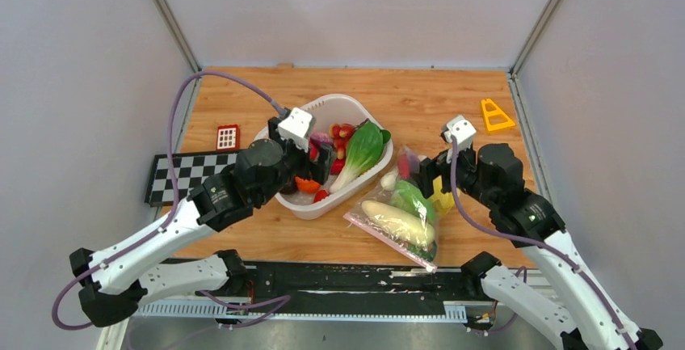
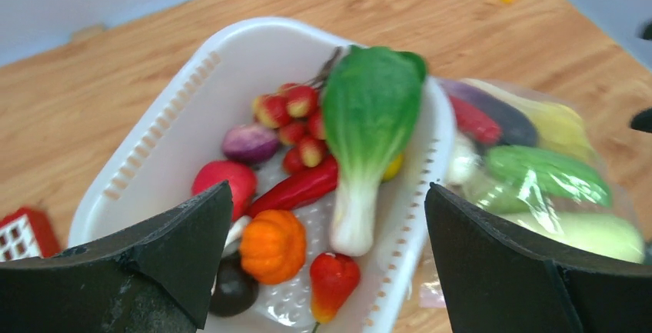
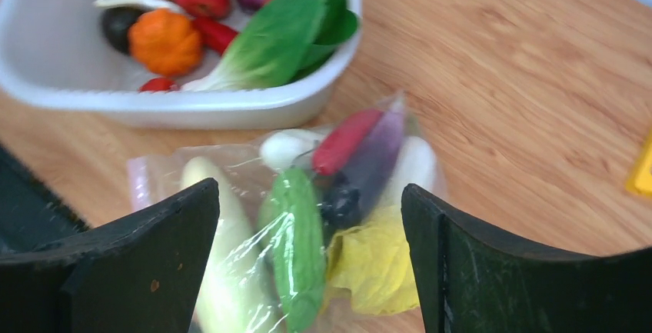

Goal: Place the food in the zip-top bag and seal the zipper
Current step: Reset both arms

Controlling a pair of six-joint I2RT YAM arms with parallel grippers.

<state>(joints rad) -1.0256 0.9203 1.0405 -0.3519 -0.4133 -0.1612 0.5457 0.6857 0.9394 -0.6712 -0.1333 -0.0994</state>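
Checked strip: a black-and-white checkered flat strip [image 1: 190,174] lies on the wooden worktop [image 1: 420,99], just left of the white plastic tub [image 1: 343,99].
Red block: a small red square block with white holes [image 1: 228,137] sits just left of the tub.
Left claw: the left claw [image 2: 327,194] hangs over the tub's left part, its jaws spread wide with nothing between them.
Food in tub: a green leafy plastic vegetable with a white stalk [image 2: 369,118] lies across the tub's right half. Left of it inside the tub are a cluster of small red berries [image 2: 296,118], a purple onion-like piece [image 2: 250,143], a red chilli [image 2: 296,189] and an orange toy pumpkin [image 2: 271,244].
Zip-top bag: the clear floppy plastic bag [image 1: 404,212] lies flat on the worktop, touching the tub's right near corner.
Zipper: the thin pale pink strip [image 1: 388,245] runs along the bag's near edge; whether it is sealed cannot be told.
Food in bag: a long white radish [image 1: 397,221], a green piece [image 3: 296,241], a yellow cabbage [image 3: 373,264] and a purple piece [image 3: 369,164].
Right claw: the right claw [image 3: 309,191] hovers over the bag right of the tub, jaws fully apart, gripping nothing.
Yellow piece: a yellow triangular plastic frame [image 1: 494,115] lies well right of the tub.
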